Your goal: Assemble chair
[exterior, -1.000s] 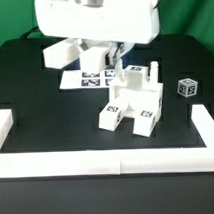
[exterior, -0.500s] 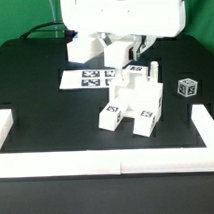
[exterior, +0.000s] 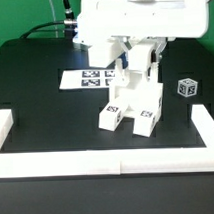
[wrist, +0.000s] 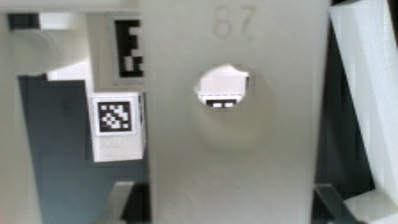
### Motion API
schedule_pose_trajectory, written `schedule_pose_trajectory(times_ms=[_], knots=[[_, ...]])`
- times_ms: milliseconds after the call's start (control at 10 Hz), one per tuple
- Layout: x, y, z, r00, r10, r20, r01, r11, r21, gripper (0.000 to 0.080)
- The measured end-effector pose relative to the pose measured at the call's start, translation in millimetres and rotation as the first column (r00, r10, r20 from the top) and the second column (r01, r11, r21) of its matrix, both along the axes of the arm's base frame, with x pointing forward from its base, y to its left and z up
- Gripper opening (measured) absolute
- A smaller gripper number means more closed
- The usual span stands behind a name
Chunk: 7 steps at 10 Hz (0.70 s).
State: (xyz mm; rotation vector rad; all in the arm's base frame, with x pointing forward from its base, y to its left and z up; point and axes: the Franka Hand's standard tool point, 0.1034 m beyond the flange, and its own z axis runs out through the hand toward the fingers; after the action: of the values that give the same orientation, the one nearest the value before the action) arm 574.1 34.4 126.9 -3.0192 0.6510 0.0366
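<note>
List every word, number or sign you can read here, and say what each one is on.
"87": faint raised numerals, as best they can be read, on the white plate in the wrist view.
Square tags on the joined chair parts, the small cube and the marker board: black-and-white patterns only, no letters or digits.
No other words or brands visible.
</note>
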Motion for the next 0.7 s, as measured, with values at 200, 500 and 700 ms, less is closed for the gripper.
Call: schedule_pose_trajectory(times_ms=[200,500,700], knots=[[-0.8,-1.2,-1.2,1.0,-0.002,-0.001,0.002,1.0,-0.001,0.0288],[-2.7,7.3,-4.2,1.0,-0.001,-0.001,0.001,1.0,-0.001,0.0288],[-3.3,14.8,-4.7,1.0,0.011,-0.002,-0.011,1.0,0.001,0.0288]])
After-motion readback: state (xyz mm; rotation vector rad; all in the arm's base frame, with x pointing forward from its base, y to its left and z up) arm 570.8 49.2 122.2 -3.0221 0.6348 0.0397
